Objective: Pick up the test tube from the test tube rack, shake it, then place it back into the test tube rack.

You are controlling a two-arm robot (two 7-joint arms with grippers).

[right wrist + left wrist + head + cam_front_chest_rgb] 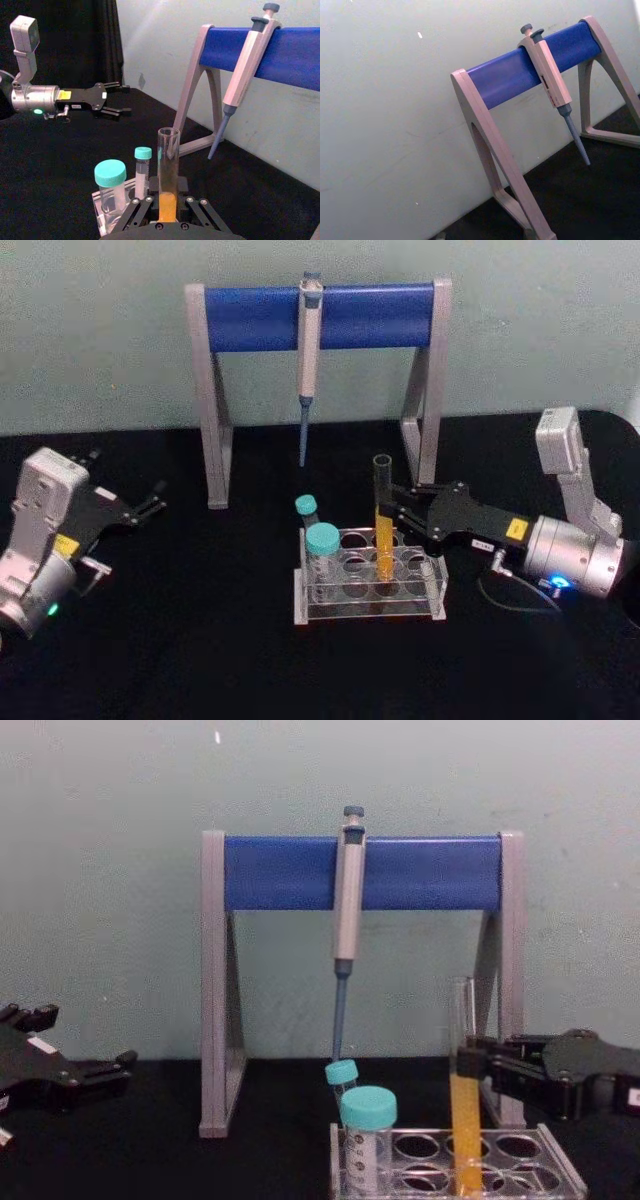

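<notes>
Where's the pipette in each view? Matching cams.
Head: pipette top centre, hanging on the blue bar.
Left wrist: pipette on the bar, toward its farther leg.
Right wrist: pipette on the bar, behind the test tube.
Chest: pipette centre, tip above the teal-capped tubes.
Shared landmark: the blue bar.

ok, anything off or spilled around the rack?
Nothing stands out. The test tube upright in the test tube rack, right gripper around it, left gripper idle aside, no spill visible. The small teal-capped tube may lean slightly.
</notes>
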